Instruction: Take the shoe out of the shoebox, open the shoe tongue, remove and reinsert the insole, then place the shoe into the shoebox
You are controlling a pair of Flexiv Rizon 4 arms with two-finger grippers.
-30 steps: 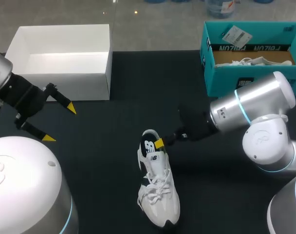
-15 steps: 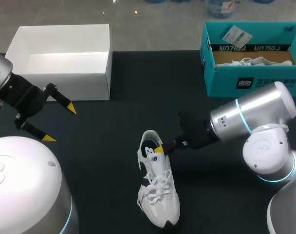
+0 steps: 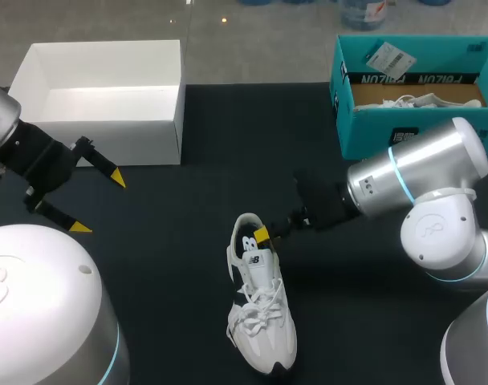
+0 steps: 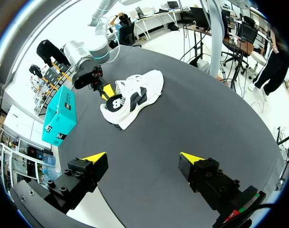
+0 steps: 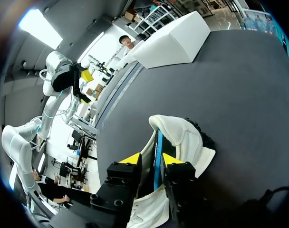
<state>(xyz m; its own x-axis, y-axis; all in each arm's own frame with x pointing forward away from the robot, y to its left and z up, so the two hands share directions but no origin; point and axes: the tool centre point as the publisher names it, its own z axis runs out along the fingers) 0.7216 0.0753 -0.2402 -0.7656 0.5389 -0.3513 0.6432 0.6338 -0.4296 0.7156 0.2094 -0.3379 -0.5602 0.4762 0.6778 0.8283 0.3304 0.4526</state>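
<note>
– Dark bench [image 3: 188, 200] under everything; where does your shoe sit on it?

– Your white lace-up sneaker with the black heel panel [image 3: 260, 313] lies outside both boxes, near the bench's middle, toe towards the robot. Your right pincer [image 3: 262, 236] is at its heel opening. Its fingers are almost together on the thin blue-edged insole [image 5: 157, 142] standing between them. From the right wrist view, the insole does not look pinched yet.

– How will it handle?

– You should expect a light shoe with a soft upper and a floppy tongue, so it may drag or tip as the insole pulls. The insole will likely bend, so hold it by the heel edge. Take the shoe itself by the stiffer heel collar.

– And the count?

– You have one sneaker on the bench, one insole and two boxes. One is an open white cardboard box [image 3: 99, 132]; the other is a teal cardboard shoebox [image 3: 437, 132] holding what seems to be a second white shoe [image 3: 412, 101]. You have two pincers, and your left pincer [image 3: 98, 203] hangs wide open and empty beside the white box.
</note>
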